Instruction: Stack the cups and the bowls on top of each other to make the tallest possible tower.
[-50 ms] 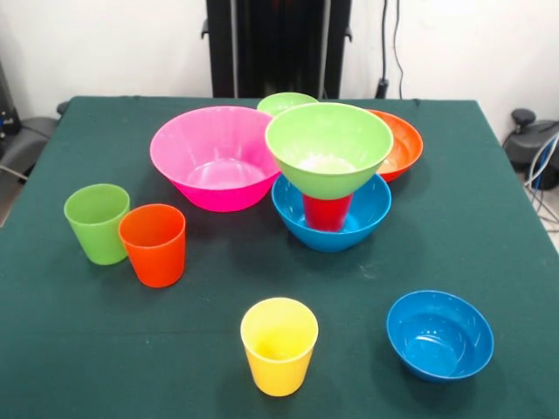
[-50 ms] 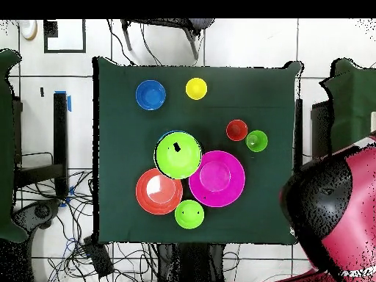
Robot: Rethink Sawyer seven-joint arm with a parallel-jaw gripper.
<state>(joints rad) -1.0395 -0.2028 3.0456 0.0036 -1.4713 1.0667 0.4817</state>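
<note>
A square bench (image 1: 79, 349), draped in matte dark green cloth, carried glossy plastic ware. The big pink bowl (image 1: 215, 157), round and deep, stood touching the tower (image 1: 328, 175): a big blue bowl (image 1: 360, 218) holding an upright, tapered red cup (image 1: 327, 212), on which the big light-green bowl (image 1: 328, 147) sat upright. Behind it lay the wide orange bowl (image 1: 400, 144) and the small light-green bowl (image 1: 281, 103). The small blue bowl (image 1: 439, 335) stood apart, near the front. The light green cup (image 1: 97, 223) touched the orange cup (image 1: 154, 244); the yellow cup (image 1: 279, 346) stood alone. The gripper appeared in neither view, so its state could not be told.
</note>
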